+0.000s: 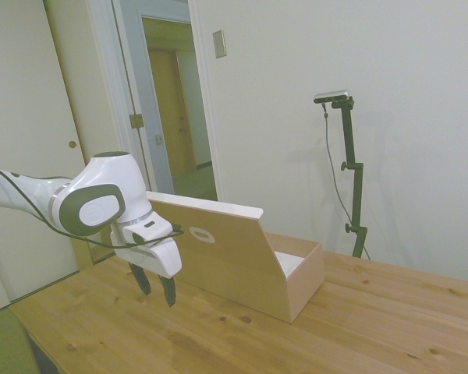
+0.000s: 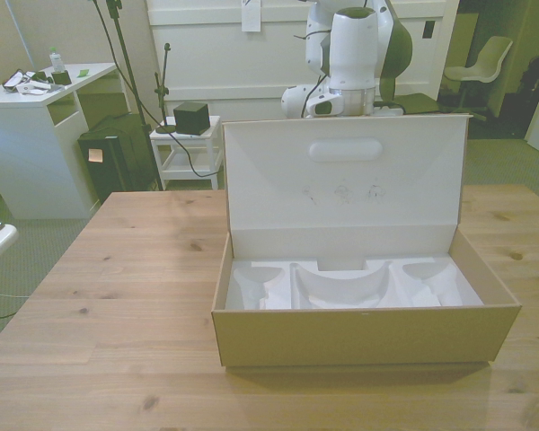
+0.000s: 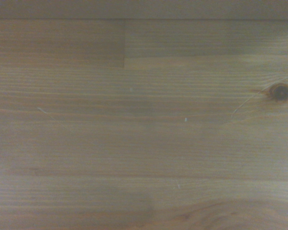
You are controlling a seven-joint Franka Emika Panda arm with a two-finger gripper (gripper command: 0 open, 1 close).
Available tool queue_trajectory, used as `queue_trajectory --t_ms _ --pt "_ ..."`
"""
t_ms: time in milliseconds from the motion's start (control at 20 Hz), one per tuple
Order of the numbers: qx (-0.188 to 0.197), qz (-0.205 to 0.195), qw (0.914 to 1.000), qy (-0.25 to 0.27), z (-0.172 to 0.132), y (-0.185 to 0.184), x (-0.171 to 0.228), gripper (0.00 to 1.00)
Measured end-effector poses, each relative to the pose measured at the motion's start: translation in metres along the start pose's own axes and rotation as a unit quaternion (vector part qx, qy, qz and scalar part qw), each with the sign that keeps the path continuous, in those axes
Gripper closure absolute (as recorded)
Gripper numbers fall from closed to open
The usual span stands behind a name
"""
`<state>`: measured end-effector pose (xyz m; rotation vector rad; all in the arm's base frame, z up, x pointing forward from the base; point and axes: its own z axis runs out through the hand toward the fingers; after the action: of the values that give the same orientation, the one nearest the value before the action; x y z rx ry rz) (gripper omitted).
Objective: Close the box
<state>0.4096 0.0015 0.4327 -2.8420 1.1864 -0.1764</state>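
In the front view, the large rectangular light cardboard box (image 2: 364, 334) sat on the wooden table (image 2: 117, 296), toward the front view's right, its low front wall nearest the camera. Its pale moulded inside (image 2: 350, 287) lay open to view. Behind that, the hinged flat lid (image 2: 341, 193) stood upright, its oval handle cutout (image 2: 345, 149) near the top edge. Beyond the lid rose the white robot arm (image 2: 352, 54).

From the side view, the white two-finger gripper (image 1: 156, 287) hung just above the table behind the raised lid (image 1: 218, 253), near it but not touching. Its dark fingers (image 1: 168, 290) pointed down with a wide gap between them, holding nothing. The wrist view showed only blurred wood grain with a dark knot (image 3: 280, 91).
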Motion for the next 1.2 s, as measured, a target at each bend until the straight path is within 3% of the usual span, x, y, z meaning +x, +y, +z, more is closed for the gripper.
queue_trajectory --t_ms 250,400,850,1200 --pt "0.006 0.016 0.9998 0.007 -0.008 0.004 0.007 0.00" --pt "0.027 0.038 0.9987 0.021 -0.032 0.020 0.027 0.00" --pt "0.073 0.057 0.9938 0.061 -0.115 0.065 0.083 0.00" --pt "0.091 0.064 0.9897 0.089 -0.155 0.063 0.112 0.00"
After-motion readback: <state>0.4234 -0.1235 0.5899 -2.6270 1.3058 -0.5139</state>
